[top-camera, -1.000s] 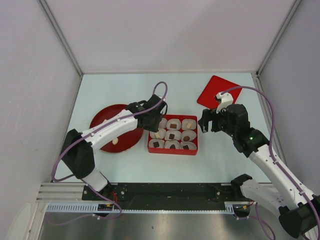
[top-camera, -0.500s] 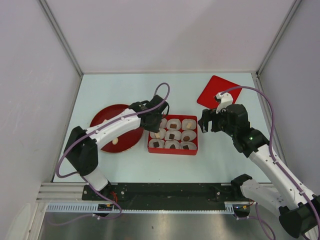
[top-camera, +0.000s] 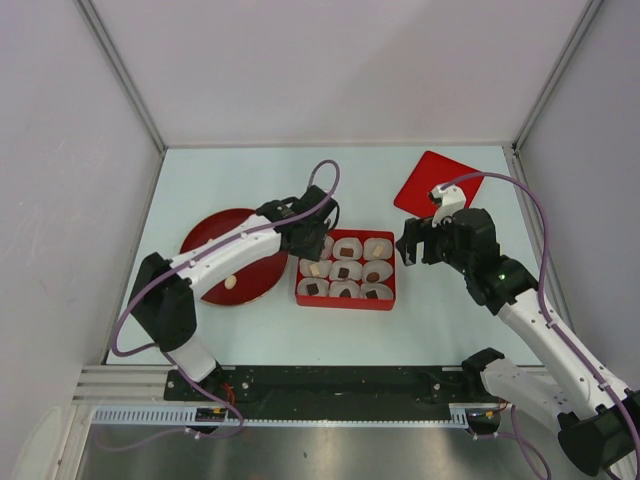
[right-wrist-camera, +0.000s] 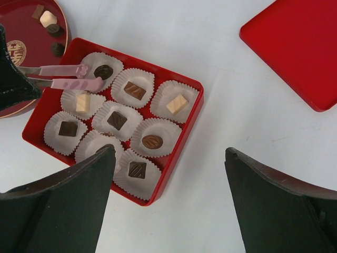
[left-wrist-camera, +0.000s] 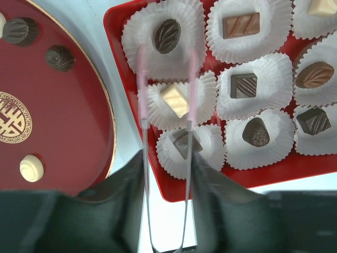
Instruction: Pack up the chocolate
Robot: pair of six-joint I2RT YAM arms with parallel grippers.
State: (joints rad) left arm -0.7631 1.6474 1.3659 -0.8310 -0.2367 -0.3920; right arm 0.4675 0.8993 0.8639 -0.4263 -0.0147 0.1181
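A red box [top-camera: 346, 299] holds nine white paper cups, each with one chocolate, dark, brown or cream. My left gripper [top-camera: 308, 243] is shut on thin pink-tipped tongs [left-wrist-camera: 143, 84] over the box's left column. The tongs stand open with nothing between their tips. A cream cube chocolate [left-wrist-camera: 175, 100] lies in the middle-left cup under them, and the tips reach the cup with a dark oval chocolate [left-wrist-camera: 167, 36]. A round red plate [left-wrist-camera: 63, 116] left of the box holds loose chocolates, among them a cream disc [left-wrist-camera: 30, 167]. My right gripper [right-wrist-camera: 170, 153] is open and empty.
A flat red lid [top-camera: 435, 182] lies at the back right. The right gripper [top-camera: 412, 245] hovers just right of the box, above the pale table. White walls and metal posts enclose the table on three sides.
My left gripper has shifted slightly toward the far side with the tongs. The box, plate and right arm have not moved.
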